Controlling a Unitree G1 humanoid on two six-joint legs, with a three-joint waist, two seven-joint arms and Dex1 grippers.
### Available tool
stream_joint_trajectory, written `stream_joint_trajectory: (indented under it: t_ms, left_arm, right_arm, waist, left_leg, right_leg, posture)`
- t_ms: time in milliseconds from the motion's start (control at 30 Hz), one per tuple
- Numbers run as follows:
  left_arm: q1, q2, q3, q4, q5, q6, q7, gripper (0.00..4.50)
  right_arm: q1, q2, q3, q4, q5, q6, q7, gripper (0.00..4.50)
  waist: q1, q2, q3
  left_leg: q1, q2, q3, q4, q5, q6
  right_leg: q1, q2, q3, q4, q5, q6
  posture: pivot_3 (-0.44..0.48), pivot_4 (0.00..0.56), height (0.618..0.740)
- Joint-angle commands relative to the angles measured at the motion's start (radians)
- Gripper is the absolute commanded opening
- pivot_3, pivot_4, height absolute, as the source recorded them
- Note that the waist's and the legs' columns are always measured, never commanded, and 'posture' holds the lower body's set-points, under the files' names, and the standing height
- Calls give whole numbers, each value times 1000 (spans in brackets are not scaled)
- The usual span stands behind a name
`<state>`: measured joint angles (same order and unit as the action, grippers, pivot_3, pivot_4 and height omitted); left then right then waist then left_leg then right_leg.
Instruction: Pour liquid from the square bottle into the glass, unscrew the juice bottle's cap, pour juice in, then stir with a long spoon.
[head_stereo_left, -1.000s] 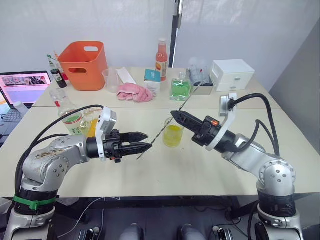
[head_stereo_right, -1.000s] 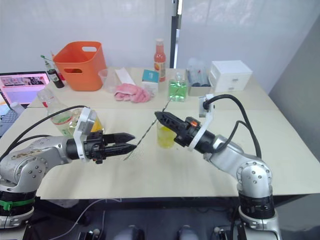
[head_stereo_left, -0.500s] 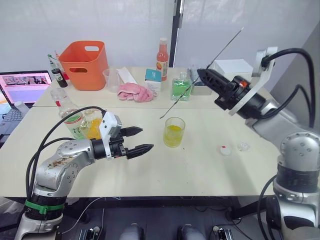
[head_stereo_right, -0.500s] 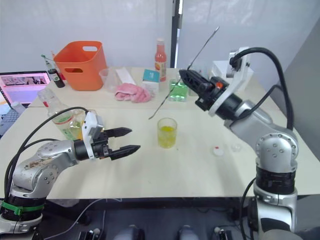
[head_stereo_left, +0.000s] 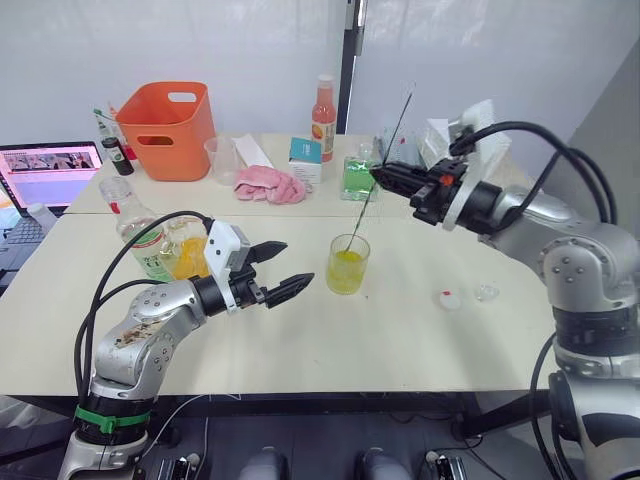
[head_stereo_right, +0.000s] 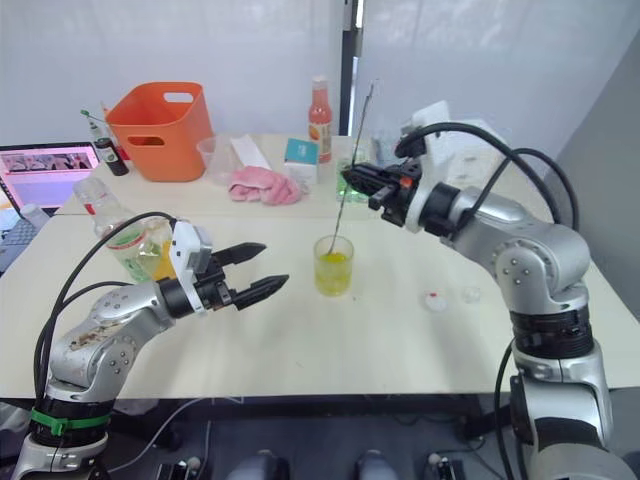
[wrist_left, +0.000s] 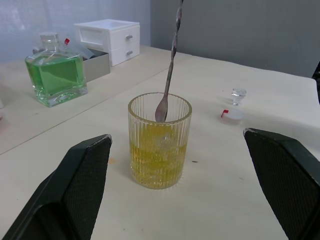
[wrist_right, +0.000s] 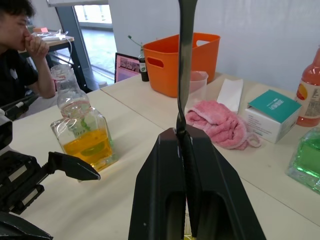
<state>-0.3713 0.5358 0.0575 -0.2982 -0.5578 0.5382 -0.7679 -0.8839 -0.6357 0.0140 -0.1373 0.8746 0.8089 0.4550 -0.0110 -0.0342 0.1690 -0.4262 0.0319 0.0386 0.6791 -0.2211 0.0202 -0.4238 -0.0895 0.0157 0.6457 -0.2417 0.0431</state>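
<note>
Overhead, head views: right gripper (head_stereo_left: 383, 177) clamps the long spoon (head_stereo_left: 374, 178), bowl dipped in the glass (head_stereo_left: 347, 264) at table centre; left gripper (head_stereo_left: 282, 266) spread wide beside it | left wrist: spoon bowl inside the glass rim above yellow liquid; cap (wrist_left: 233, 115) nearby | right wrist: fingers pinch the spoon shaft; square bottle (wrist_right: 89, 139) on table.

Basket: an orange basket (head_stereo_left: 168, 128) stood at the table's far left.
Cloth: a pink cloth (head_stereo_left: 268, 184) lay beside a teal-topped box (head_stereo_left: 305, 155).
Green bottle: stood (wrist_left: 55, 75) near the white drawer unit (wrist_left: 111, 39).
Laptop: was open (head_stereo_left: 48, 175) at the left edge.
Stopper: a small clear stopper (wrist_left: 238, 95) sat on the table.
</note>
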Motion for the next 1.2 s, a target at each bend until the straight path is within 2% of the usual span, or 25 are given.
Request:
stream_joint_trajectory:
  t_ms: [33,333,633,800,1033,1200]
  left_arm:
    - [-8,-2,0,-25,1,-26,-5,4474]
    - [-10,6,-12,-13,6,-27,-23,4474]
    - [6,12,-12,-30,0,-11,-26,4474]
    - [7,10,-16,-38,0,-4,-20,4474]
    - [4,12,-15,-44,1,2,-13,4474]
    - [3,21,-13,-51,-2,7,-17,4474]
  right_arm:
    - [-41,23,-6,21,-61,-40,47,0]
    - [-81,76,46,137,-275,-110,115,0]
    - [-53,18,31,-44,-246,39,191,0]
    - [-45,50,23,-81,-234,89,184,0]
    - [-77,144,4,40,-303,-4,143,0]
    - [-85,120,-2,126,-369,-66,160,0]
  waist:
    - [0,0,0]
    - [3,0,0]
    - [1,0,0]
    - [0,0,0]
    - [-1,0,0]
    - [5,0,0]
  left_leg:
    - [0,0,0,0,0,0]
    - [0,0,0,0,0,0]
    - [0,0,-1,0,0,0]
    - [0,0,-1,0,0,0]
    - [0,0,-1,0,0,0]
    - [0,-1,0,0,0,0]
  right_leg:
    - [0,0,0,0,0,0]
    - [0,0,-1,0,0,0]
    - [-1,0,-1,0,0,0]
    - [0,0,-1,0,0,0]
    - [-1,0,-1,1,0,0]
    - [0,-1,-1,0,0,0]
  posture:
    - [0,150,715]
    - [0,150,715]
    - [0,150,715]
    - [0,150,715]
    - [0,150,715]
    - [0,150,715]
